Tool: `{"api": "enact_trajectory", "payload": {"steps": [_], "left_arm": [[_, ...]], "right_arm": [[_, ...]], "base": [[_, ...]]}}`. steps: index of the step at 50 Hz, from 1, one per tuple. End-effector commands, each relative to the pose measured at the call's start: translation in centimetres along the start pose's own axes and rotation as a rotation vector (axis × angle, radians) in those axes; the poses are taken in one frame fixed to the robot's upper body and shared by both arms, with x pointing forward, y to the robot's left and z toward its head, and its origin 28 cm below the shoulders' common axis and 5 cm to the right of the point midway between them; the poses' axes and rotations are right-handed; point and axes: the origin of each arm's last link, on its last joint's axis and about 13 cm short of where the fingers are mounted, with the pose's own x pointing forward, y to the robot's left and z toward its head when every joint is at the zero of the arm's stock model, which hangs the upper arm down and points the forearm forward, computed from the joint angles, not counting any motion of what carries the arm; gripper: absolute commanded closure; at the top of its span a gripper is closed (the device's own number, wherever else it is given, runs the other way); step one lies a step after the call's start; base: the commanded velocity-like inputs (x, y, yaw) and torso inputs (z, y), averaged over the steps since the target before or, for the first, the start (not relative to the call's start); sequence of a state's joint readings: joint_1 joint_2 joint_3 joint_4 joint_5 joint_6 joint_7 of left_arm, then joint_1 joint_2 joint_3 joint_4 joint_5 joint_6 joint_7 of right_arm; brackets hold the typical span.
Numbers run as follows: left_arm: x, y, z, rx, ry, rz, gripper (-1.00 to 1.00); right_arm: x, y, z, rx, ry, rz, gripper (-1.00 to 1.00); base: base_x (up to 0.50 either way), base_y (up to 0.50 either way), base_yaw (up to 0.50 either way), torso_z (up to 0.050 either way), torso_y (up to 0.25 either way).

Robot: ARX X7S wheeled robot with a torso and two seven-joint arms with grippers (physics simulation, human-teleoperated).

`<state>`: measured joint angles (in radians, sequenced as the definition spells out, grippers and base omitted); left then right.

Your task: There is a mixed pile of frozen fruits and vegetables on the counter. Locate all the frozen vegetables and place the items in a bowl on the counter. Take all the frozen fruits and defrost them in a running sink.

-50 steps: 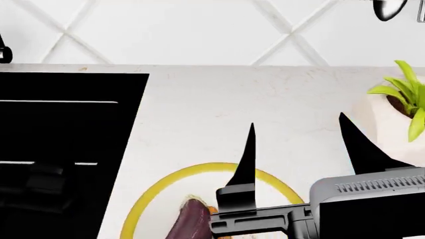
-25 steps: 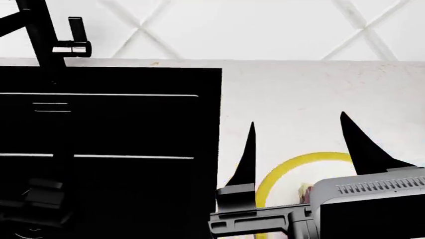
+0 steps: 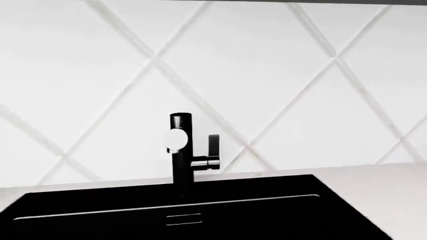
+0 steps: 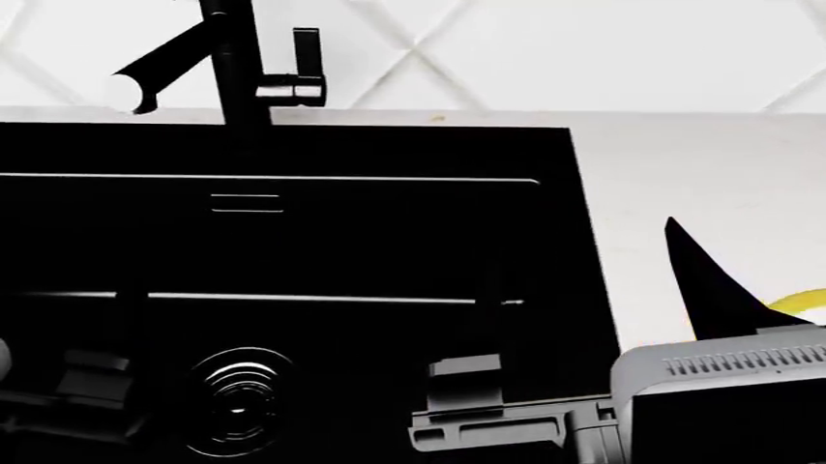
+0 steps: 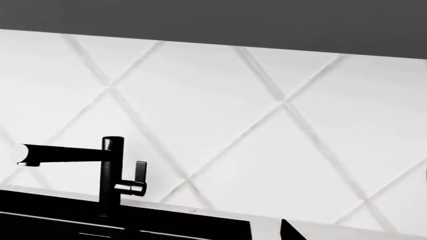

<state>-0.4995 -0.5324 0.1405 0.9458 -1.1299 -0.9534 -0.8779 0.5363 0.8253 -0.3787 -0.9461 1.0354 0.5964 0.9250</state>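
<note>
The right end effector [image 4: 578, 230] hangs spread and empty over the three-o'clock rim of the glossy black rectangular sink [image 4: 387, 242], likely positioned for defrosting fruit; none is visible, and I cannot tell the grip of the left end effector [image 4: 84, 387].

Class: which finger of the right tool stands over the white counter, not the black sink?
The finger beside the yellow-rimmed bowl; it shows sharply against the counter. The other nearly vanishes over the sink.
</note>
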Motion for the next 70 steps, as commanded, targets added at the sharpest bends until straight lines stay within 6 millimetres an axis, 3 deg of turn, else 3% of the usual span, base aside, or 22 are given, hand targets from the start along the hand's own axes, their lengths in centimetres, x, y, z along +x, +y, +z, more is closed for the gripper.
{"api": "enact_trajectory", "payload": {"steps": [1, 23, 50, 70], "left_arm": [[0.2, -0.1, -0.1, -0.001, 0.003, 0.001, -1.00], [0.7, -0.2, -0.4, -0.001, 0.007, 0.004, -1.00], [-0.5, 0.4, -0.2, 0.000, 0.006, 0.010, -1.00], [0.2, 0.1, -0.6, 0.001, 0.015, 0.005, -1.00]], "right_arm": [[0.0, 0.0, 0.0, -0.007, 0.002, 0.002, -1.00], [0.0, 0.0, -0.1, -0.004, 0.005, -0.001, -1.00], [0.0, 0.0, -0.2, -0.002, 0.004, 0.000, -1.00], [0.0, 0.1, -0.2, 0.001, 0.006, 0.003, -1.00]], "base": [[0.00, 0.50, 0.00, 0.000, 0.000], [0.00, 0.50, 0.00, 0.000, 0.000], [0.00, 0.50, 0.00, 0.000, 0.000], [0.00, 0.50, 0.00, 0.000, 0.000]]}}
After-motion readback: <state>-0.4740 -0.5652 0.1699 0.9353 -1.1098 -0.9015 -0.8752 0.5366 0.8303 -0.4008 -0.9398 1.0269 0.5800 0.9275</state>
